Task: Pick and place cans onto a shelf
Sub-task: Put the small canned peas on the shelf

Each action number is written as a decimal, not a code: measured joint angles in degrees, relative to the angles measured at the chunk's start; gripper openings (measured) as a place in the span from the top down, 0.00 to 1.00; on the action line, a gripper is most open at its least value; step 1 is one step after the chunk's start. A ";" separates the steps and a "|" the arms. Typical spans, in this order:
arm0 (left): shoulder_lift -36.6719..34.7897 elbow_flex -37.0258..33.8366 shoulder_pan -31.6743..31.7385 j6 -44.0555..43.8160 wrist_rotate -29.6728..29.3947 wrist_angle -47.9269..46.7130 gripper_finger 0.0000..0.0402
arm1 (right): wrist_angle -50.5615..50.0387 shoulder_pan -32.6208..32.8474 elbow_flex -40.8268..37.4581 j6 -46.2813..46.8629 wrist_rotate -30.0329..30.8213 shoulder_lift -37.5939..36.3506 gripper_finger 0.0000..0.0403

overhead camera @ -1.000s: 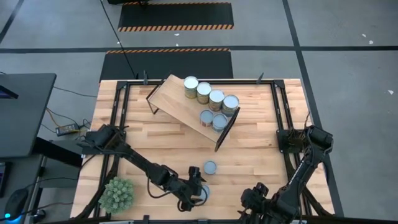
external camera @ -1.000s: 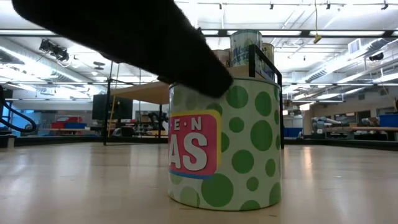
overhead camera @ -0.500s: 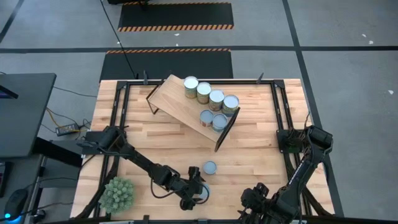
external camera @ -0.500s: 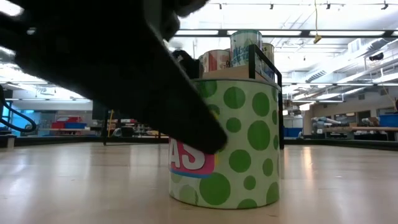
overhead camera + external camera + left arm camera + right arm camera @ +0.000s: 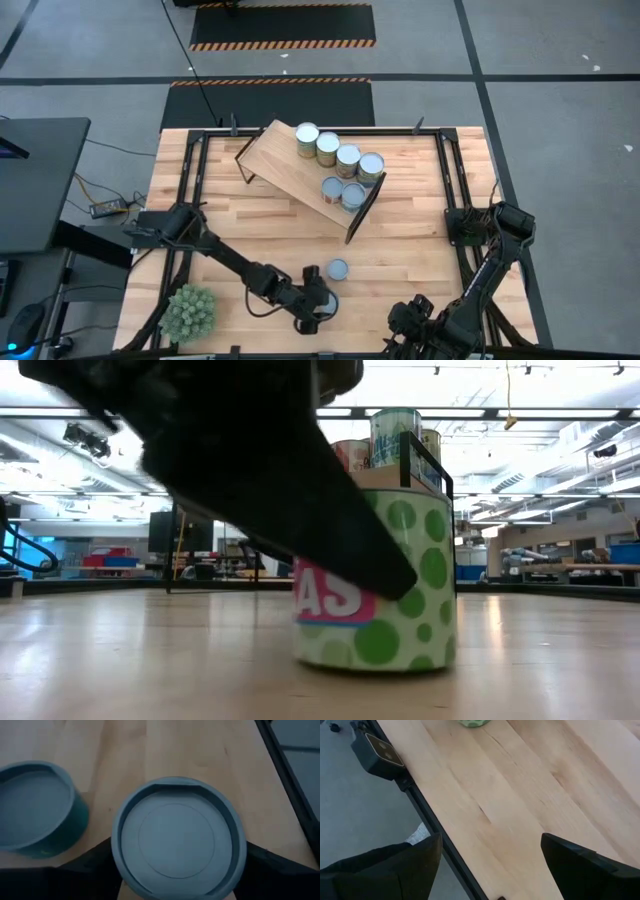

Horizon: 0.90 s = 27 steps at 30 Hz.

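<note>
Has narrowed the left gripper (image 5: pixel 318 312) from wide apart to clamped on the near can (image 5: pixel 178 845) at the table's near edge, and has nudged it rightward in the low view; probably a pickup starting. Leaves a second loose can (image 5: pixel 338 269) just beyond, and six cans (image 5: pixel 338 152) on the shelf (image 5: pixel 285 160) at far centre, toward its right end. Keeps the right gripper (image 5: pixel 487 870) parked near right, fingers apart, empty.

shelf (image 5: pixel 300 175) at counter (image 5: pixel 420 250) far edge | six cans (image 5: pixel 338 165) on shelf | two cans (image 5: pixel 337 269) near front edge | plant ball (image 5: pixel 189 312) at front-left corner
</note>
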 joint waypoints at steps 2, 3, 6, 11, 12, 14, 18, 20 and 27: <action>-0.28 0.00 0.01 -1.86 0.02 -0.34 0.30 | -0.01 0.00 0.00 0.00 0.00 0.00 0.14; -0.45 0.00 0.02 -2.72 -0.01 -0.48 0.30 | -0.02 0.00 0.00 0.00 0.01 0.00 0.14; -2.24 -0.09 0.00 -3.95 -0.87 -2.19 0.30 | -0.18 0.00 0.00 -0.08 0.04 0.00 0.14; -8.49 -0.02 0.37 -4.81 -7.36 -11.69 0.30 | -1.30 0.00 0.00 -0.19 0.33 0.00 0.14; -9.87 -0.02 0.57 -4.85 -8.90 -13.66 0.30 | -1.68 0.00 0.00 -0.04 0.56 0.00 0.14; -12.78 -0.02 1.19 -4.88 -11.60 -18.22 0.30 | -2.13 0.00 0.00 -0.01 1.51 0.00 0.14; -17.02 -0.02 3.49 -4.86 -14.01 -25.69 0.30 | -2.32 -0.16 0.00 0.00 3.48 0.00 0.14; -18.78 -0.02 5.17 -4.88 -14.30 -28.15 0.30 | -2.43 -0.51 0.00 0.00 4.29 0.00 0.14; -25.94 -0.04 10.94 -4.30 -15.48 -34.23 0.30 | -2.99 -1.80 0.00 -0.32 4.95 0.00 0.14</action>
